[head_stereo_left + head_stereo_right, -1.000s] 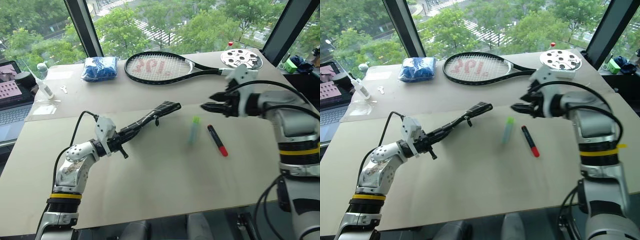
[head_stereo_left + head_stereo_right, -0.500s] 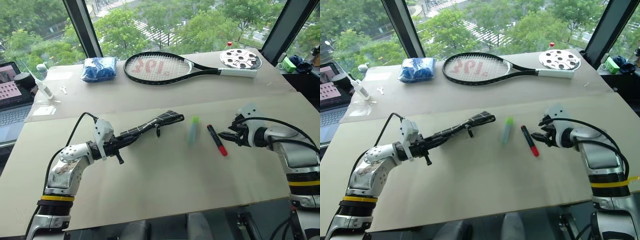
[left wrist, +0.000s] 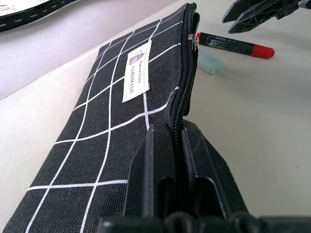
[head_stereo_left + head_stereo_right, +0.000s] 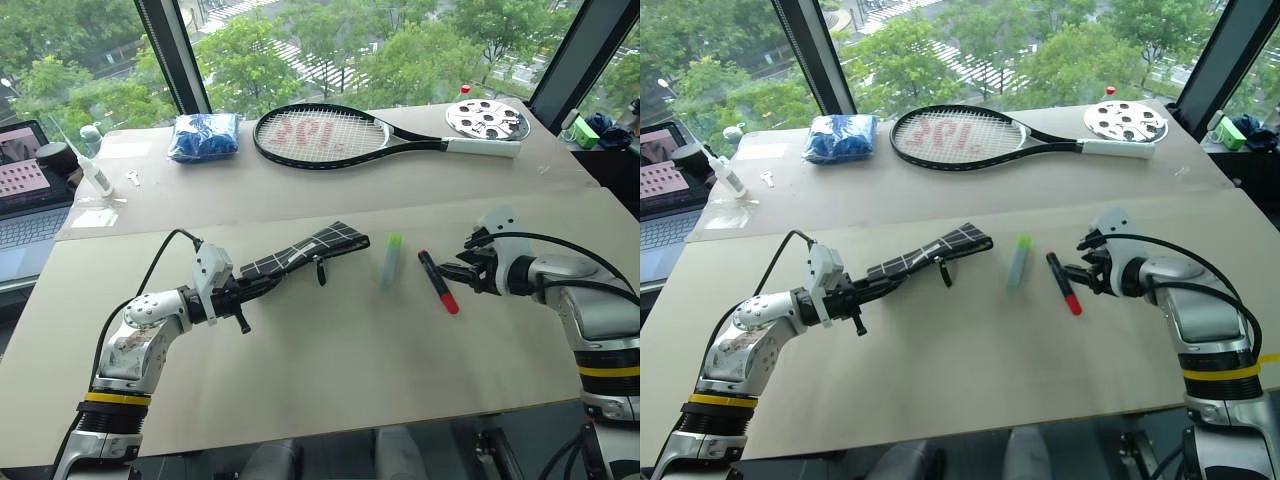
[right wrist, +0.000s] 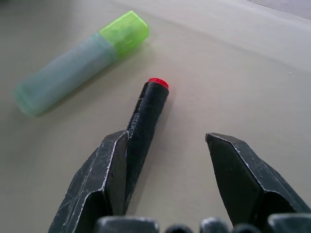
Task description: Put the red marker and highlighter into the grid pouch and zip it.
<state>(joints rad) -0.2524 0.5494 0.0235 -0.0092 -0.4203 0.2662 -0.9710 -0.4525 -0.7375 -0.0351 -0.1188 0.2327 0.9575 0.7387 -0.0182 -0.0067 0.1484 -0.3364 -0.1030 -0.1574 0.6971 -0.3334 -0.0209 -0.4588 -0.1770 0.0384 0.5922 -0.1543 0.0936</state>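
A: Where the two boards of the table [image 4: 330, 370] meet, what is shown at the left gripper [image 3: 177, 145]?

B: The left gripper is shown with its two black fingers pressed together on the zipper edge of the grid pouch [image 4: 300, 256]. The pouch is held out slantwise above the table, its free end (the one with the zipper pull) pointing toward the highlighter [image 4: 390, 259]. A white label is seen on the pouch's side in the left wrist view.

A: And the right gripper [image 4: 461, 272]?

B: The right gripper is shown low over the table with its fingers spread apart and nothing clamped between them. In the right wrist view, the red marker [image 5: 144, 121] is seen lying on the table with one finger [image 5: 109, 179] just beside its barrel; whether they touch cannot be told.

A: How are the two pens placed?

B: The highlighter is laid just beside the pouch's free end, green cap away from the robot. The red marker is laid near it, between the highlighter and the right gripper, both flat on the table.

A: What lies beyond?

B: A tennis racket [image 4: 340, 135] and a blue bundle [image 4: 204, 136] are seen on the far side.
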